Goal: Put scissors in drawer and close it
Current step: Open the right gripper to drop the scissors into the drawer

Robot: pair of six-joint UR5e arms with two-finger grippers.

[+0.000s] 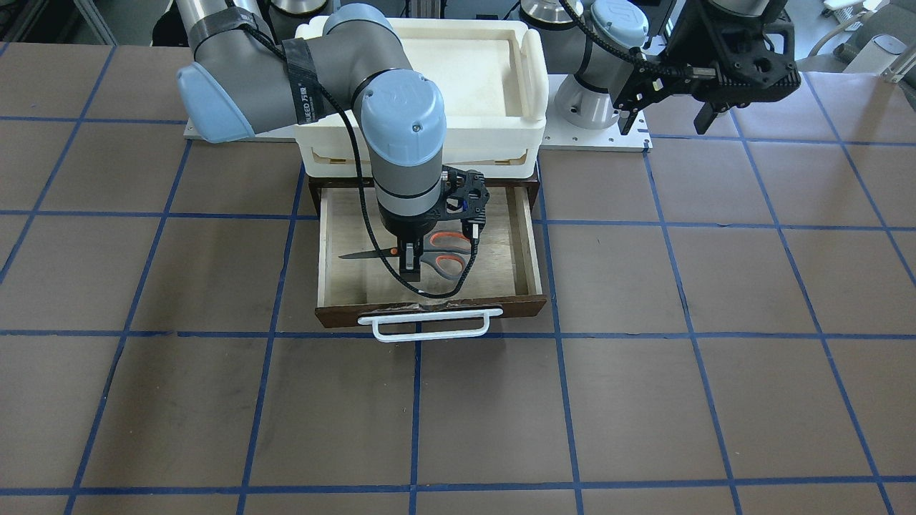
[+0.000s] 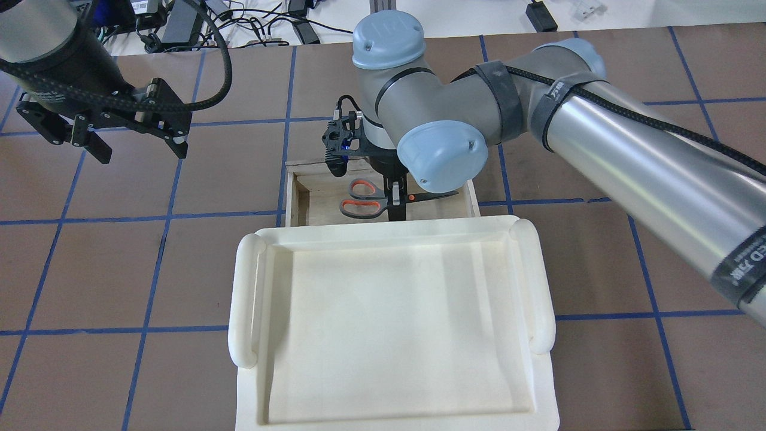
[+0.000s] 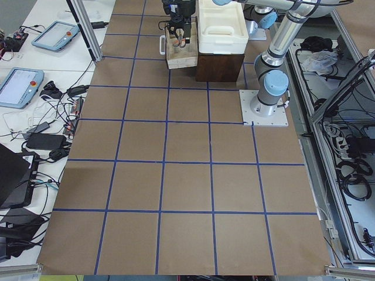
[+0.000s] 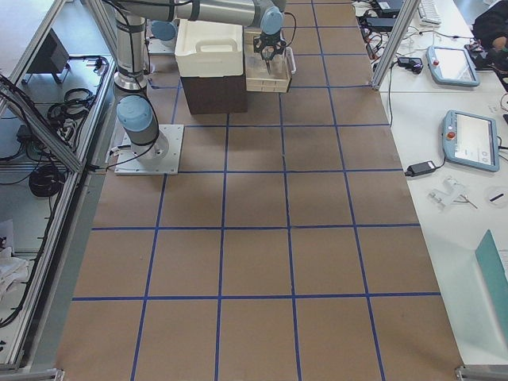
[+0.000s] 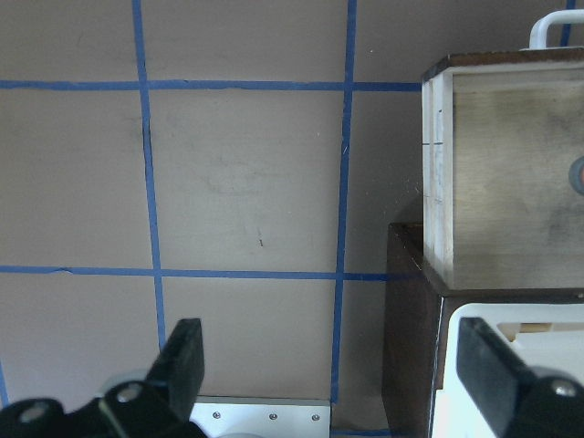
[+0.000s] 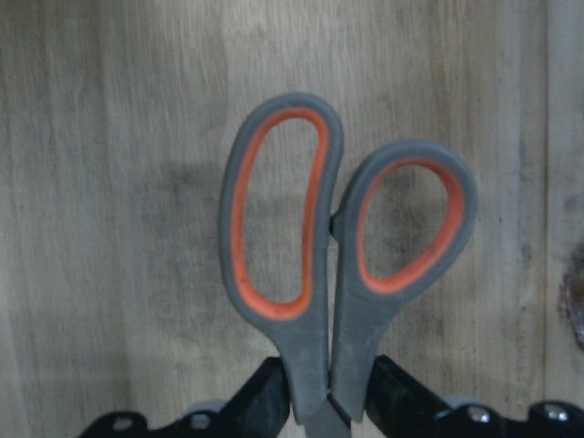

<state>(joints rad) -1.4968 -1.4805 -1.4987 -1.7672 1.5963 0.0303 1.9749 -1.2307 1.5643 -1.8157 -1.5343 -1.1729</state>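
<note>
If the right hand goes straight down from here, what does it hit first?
The drawer floor, with the scissors the right hand grips touching first; the gap left is unclear.

This is a robotics lab. Two robot arms point(image 3: 270, 88) stand bolted on white base plates point(image 3: 263, 115) at a brown table point(image 3: 187, 187) gridded in blue tape and framed by aluminium posts point(image 3: 85, 29). The side benches carry teach pendants point(image 3: 17, 86), power bricks point(image 3: 44, 140) and loose cables point(image 3: 351, 164).
</note>
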